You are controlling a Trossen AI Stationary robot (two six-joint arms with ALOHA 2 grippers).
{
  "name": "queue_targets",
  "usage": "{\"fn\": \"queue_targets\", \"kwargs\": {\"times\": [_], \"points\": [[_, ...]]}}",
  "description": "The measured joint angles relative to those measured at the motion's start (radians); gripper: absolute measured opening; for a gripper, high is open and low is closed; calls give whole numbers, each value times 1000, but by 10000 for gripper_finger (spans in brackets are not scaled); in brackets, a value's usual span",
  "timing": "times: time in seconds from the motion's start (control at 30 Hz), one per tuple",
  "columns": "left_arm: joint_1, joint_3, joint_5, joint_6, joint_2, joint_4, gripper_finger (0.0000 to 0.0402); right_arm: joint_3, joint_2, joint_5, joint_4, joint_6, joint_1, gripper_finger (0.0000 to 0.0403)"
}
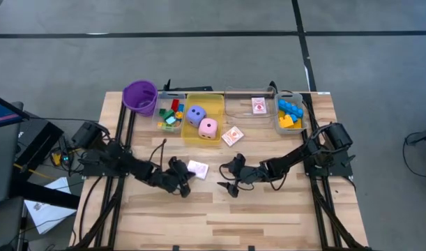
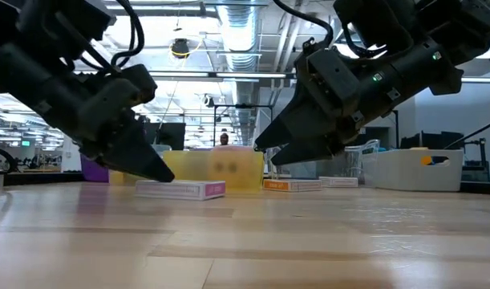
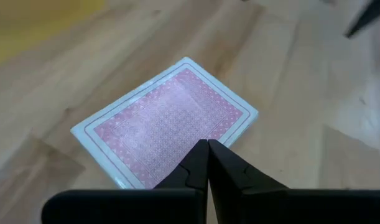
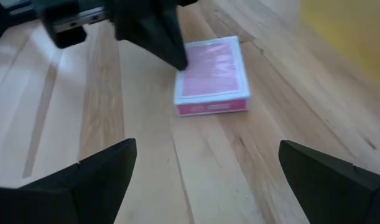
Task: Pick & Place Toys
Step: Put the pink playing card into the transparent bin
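Note:
A pink-backed pack of playing cards lies flat on the table's middle, also seen in the left wrist view and the right wrist view. My left gripper is shut, its tips at the pack's near-left part. My right gripper stands open just right of the pack, with nothing between its fingers. A second card pack lies flat farther back. A purple die and a pink die sit in the yellow bin. My left gripper slants down from the table's left, its shut fingertips at the pack's pink top face near one edge. I cannot tell whether they touch it or stand just above. The pack lies flat on the table.
At the back stand a purple cup, a clear bin of mixed bricks, a clear bin holding a card pack and a clear bin of blue and yellow bricks. Bare wood lies toward the near edge.

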Motion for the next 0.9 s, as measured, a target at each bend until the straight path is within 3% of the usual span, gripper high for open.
{"fn": "queue_targets", "kwargs": {"times": [0.23,0.53,0.7,0.9], "points": [[9,-1,-39,82,-19,44,0,0,0,8,27,-73,5,385],[7,0,13,318,-223,33,0,0,0,3,38,-25,-26,388],[11,0,2,384,-350,-132,0,0,0,57,45,-80,-35,399],[42,0,-42,306,-394,-364,0,-1,36,133,49,-101,-37,399]]}}
